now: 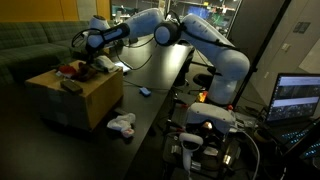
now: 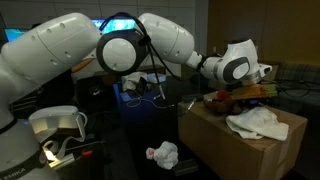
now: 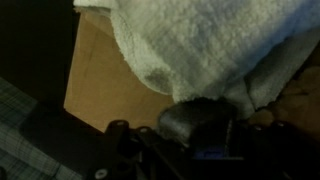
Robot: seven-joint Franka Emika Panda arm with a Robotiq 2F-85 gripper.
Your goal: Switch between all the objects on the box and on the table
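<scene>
On the tan box (image 1: 85,100) (image 2: 225,145) (image 3: 105,95) lies a white cloth (image 2: 255,122) (image 3: 200,40), crumpled, beside a red soft thing (image 1: 68,69) (image 2: 213,98) and a brown thing (image 2: 252,92). My gripper (image 1: 100,63) (image 2: 263,76) (image 3: 200,108) hangs low over the box's far side. It is slightly open, and the cloth's edge bunches into its dark fingers (image 3: 190,125). Another white cloth (image 1: 122,125) (image 2: 163,154) and a tiny blue piece (image 1: 144,92) lie on the black table (image 1: 160,80).
A green sofa (image 1: 30,45) stands behind the box. A lit laptop (image 1: 298,98) and robot hardware (image 1: 200,135) sit at the table's end, and monitors (image 2: 125,25) glow behind the arm.
</scene>
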